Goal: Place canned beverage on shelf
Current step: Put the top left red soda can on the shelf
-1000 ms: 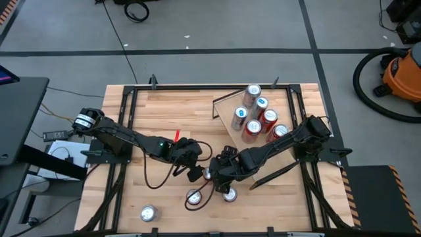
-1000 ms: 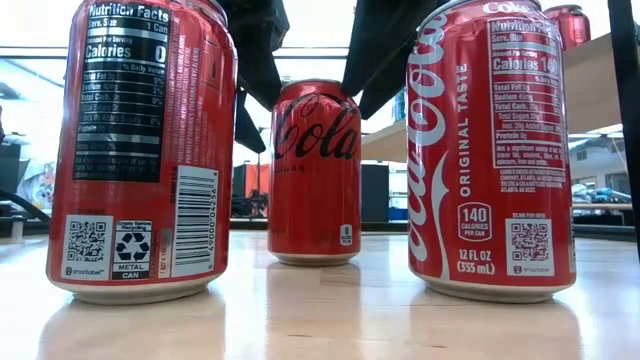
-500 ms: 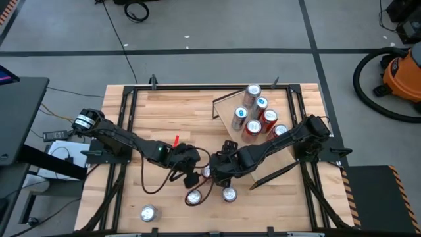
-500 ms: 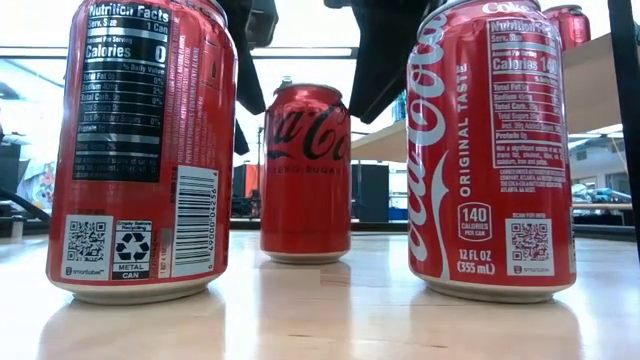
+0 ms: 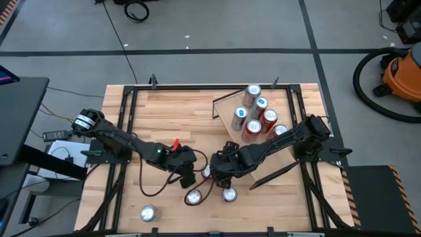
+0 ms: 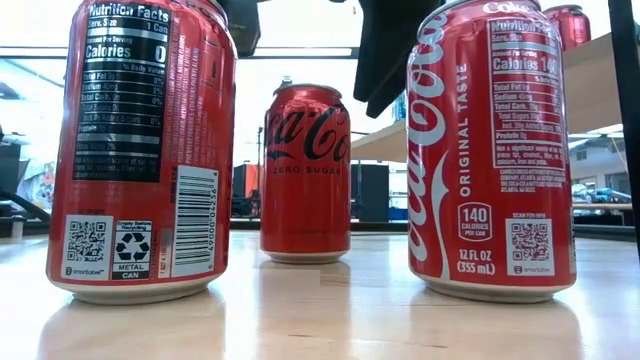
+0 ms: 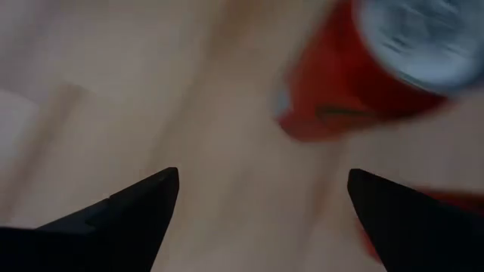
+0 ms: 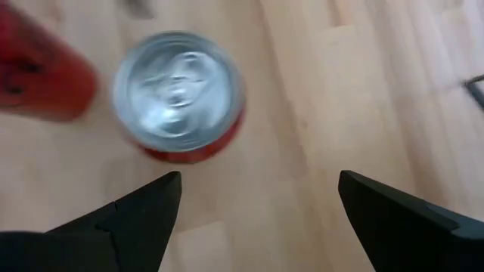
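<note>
Three red cans stand upright on the tabletop near its front: one (image 5: pixel 206 172) between my two grippers, and two nearer the front edge (image 5: pixel 194 196) (image 5: pixel 228 194). In the low view they are the middle can (image 6: pixel 305 170) and the two large ones (image 6: pixel 140 150) (image 6: pixel 490 150). My left gripper (image 5: pixel 190 176) hangs open above the table, a red can (image 7: pixel 378 68) ahead of its fingers. My right gripper (image 5: pixel 220 176) also hangs open, with a can's silver top (image 8: pixel 179 94) ahead of it. The shelf (image 5: pixel 227 104) lies at the far right and holds several cans.
A fourth can (image 5: pixel 147 212) stands alone near the front left corner. Black frame rails (image 5: pixel 128 118) run along the table's sides. A black cable (image 5: pixel 158 187) loops across the table below the left arm. Bare wood lies at the far left.
My left gripper has moved a little toward the table's near edge, and both grippers still show at the top of the low view. The middle can has slid slightly sideways and turned about its upright axis, so more of its label faces the low camera.
</note>
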